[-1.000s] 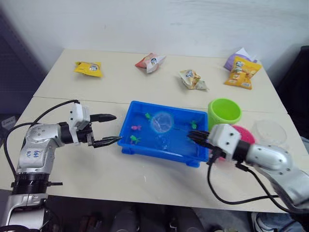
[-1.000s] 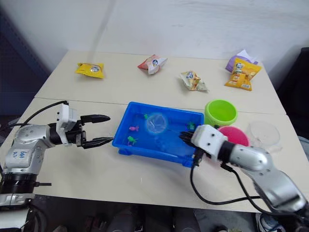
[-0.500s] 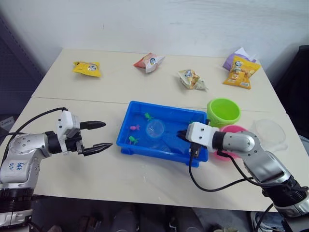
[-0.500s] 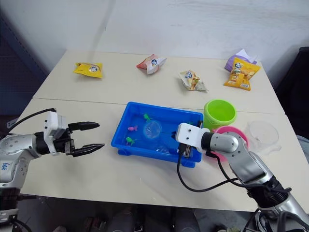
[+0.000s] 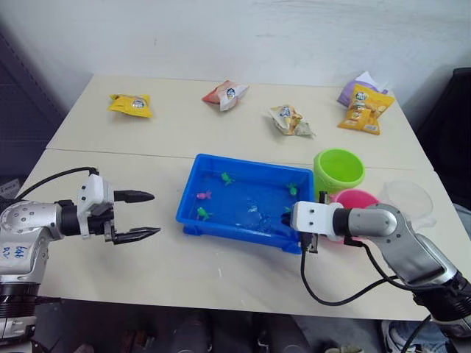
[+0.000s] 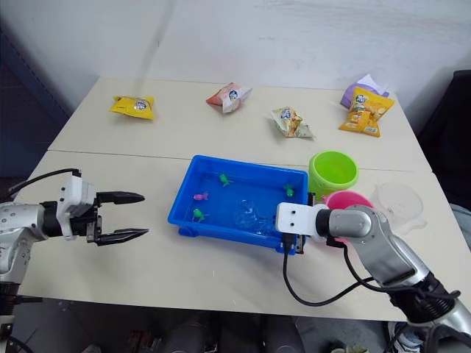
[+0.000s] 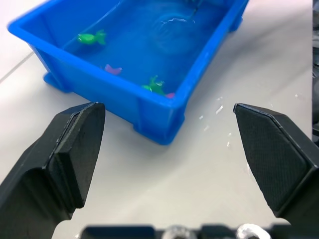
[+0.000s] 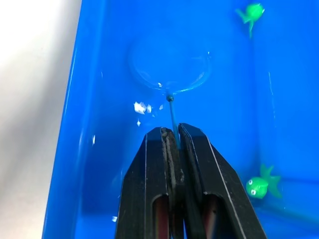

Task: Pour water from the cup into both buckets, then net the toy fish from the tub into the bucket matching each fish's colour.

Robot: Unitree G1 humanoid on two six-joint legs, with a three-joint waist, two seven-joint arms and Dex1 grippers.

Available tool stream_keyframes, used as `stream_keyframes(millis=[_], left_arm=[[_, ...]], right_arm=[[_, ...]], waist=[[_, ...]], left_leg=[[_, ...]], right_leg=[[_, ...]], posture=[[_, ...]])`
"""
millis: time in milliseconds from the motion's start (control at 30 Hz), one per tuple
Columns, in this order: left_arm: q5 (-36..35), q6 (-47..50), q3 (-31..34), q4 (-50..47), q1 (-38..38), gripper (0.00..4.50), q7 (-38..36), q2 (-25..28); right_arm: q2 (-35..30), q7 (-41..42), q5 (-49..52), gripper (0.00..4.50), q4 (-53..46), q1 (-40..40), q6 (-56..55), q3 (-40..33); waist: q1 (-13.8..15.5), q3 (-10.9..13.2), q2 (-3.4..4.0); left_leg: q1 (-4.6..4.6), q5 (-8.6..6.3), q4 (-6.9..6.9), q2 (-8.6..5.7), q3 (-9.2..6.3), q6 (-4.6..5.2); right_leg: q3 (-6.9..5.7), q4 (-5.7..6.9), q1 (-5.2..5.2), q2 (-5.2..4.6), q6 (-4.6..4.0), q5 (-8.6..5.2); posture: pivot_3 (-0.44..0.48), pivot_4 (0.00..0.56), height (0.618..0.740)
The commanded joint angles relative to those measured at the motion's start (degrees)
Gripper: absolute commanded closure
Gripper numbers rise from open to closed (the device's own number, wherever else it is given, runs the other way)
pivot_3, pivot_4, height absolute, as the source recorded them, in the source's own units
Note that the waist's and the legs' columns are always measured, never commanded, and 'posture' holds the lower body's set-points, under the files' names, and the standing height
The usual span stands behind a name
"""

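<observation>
Spread wide, the left gripper (image 5: 137, 215) hovers over bare table (image 5: 110, 272) well to the left of the tub (image 5: 193, 202), seen from the left eye view; the right gripper (image 5: 293, 216) is at the tub's near right corner, beside the pink bucket (image 5: 360, 198), with the green bucket (image 5: 338, 170) just behind and the clear cup (image 5: 409, 199) further right. Two green fish (image 5: 227, 177) and one pink fish (image 5: 203, 195) lie in the left half of the tub, another green one by the right wall. Left wrist view: the two fingers (image 7: 75, 144) stand far apart, framing the tub's corner and the fish inside. Right wrist view: the fingers (image 8: 194, 164) are pressed together on the thin handle of the net (image 8: 169, 67), whose hoop sits low in the tub's water, apart from two green fish.
</observation>
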Motion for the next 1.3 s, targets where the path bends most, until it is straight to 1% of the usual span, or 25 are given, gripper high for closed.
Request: stream_keyframes(millis=[33,200,433,500,600,700,833,933,1067,1200,1300], left_arm=[[-0.21,-1.16,0.28,-0.84,-1.07,0.07,-0.65,0.51],[-0.82,-0.18,1.03,-1.91,0.00,0.07,0.45,0.42],[-0.68,0.83,1.58,0.06,-0.62,0.07,0.10,1.69],[-0.64,1.34,1.43,0.15,-1.39,0.07,0.05,2.11],[-0.45,1.93,1.06,0.38,-2.48,0.07,0.21,2.30],[-0.22,1.95,0.75,0.75,-2.96,0.07,0.39,2.13],[-0.12,1.99,0.38,0.67,-3.10,0.07,0.98,1.64],[-0.08,1.86,0.06,0.80,-3.24,0.07,1.33,1.28],[0.03,1.77,-0.36,1.15,-3.76,0.07,1.59,0.88],[-0.05,1.99,-0.49,0.76,-3.83,0.07,1.69,0.60],[-0.14,2.04,-0.52,0.72,-3.82,0.07,1.71,0.58]], right_arm=[[0.30,1.77,-0.93,4.50,-2.14,-1.42,0.48,0.52],[2.52,3.02,-0.63,4.50,-2.43,-1.83,1.45,1.70],[6.84,1.63,-3.68,4.50,1.45,-5.73,1.76,3.63],[8.01,-0.26,-4.87,4.50,2.57,-7.29,1.62,2.70],[8.26,-0.88,-4.75,4.50,2.57,-8.63,1.36,0.96],[8.75,-0.95,-3.28,4.50,1.22,-9.43,2.06,-0.53],[11.33,-0.69,-0.57,4.50,-2.24,-10.84,4.88,-1.41],[13.53,-0.39,0.55,4.50,-3.67,-10.92,6.60,0.08],[15.52,-0.86,-0.86,4.50,-2.90,-11.10,6.83,3.00],[14.77,-0.75,-4.50,4.50,-1.21,-11.57,4.80,6.27],[14.29,-0.48,-5.80,4.50,-0.79,-11.64,3.96,6.97]], waist=[[-0.01,0.00,0.00],[-0.11,0.00,0.00],[-0.09,0.00,0.00],[-0.08,0.00,0.00],[-0.07,0.00,0.00],[-0.06,0.00,0.00],[-0.28,0.00,0.00],[-0.29,0.00,0.01],[-0.14,0.00,0.00],[-0.13,0.00,0.00],[-0.16,0.00,0.00]], left_leg=[[0.00,0.00,0.00,0.00,0.00,0.00],[0.00,0.00,-0.01,0.01,-0.01,0.00],[0.01,0.00,0.01,0.01,-0.01,-0.01],[0.00,0.00,0.00,0.00,-0.01,-0.01],[-0.02,0.00,0.02,-0.01,-0.01,-0.01],[-0.02,0.00,-0.01,-0.01,-0.01,-0.01],[-0.02,0.00,-0.02,0.00,0.01,-0.02],[-0.02,0.00,-0.01,0.02,0.00,-0.03],[-0.03,0.00,0.00,0.00,0.00,-0.01],[-0.04,-0.01,0.00,-0.01,0.01,-0.01],[-0.04,-0.01,0.00,-0.01,0.01,-0.01]], right_leg=[[0.00,0.01,0.00,0.00,0.00,0.00],[0.00,0.01,0.00,0.01,0.00,0.00],[0.00,0.04,-0.01,0.00,0.00,0.00],[-0.01,0.03,-0.02,0.00,0.00,0.00],[-0.01,0.03,-0.03,-0.01,0.00,0.00],[-0.02,0.02,-0.03,-0.01,0.00,0.00],[-0.02,0.03,-0.04,0.00,0.00,0.00],[-0.02,0.08,-0.06,0.02,0.00,0.00],[-0.02,0.07,-0.06,0.00,0.00,0.00],[-0.03,0.06,-0.06,0.00,0.00,0.00],[-0.03,0.06,-0.06,0.00,0.00,0.00]], posture=[[0.000,0.150,0.738],[0.000,0.150,0.738],[0.000,0.150,0.738],[0.000,0.150,0.738],[0.000,0.150,0.738],[0.000,0.150,0.738],[0.000,0.150,0.738],[0.000,0.150,0.738],[0.000,0.150,0.738],[0.000,0.150,0.738],[0.000,0.150,0.738]])
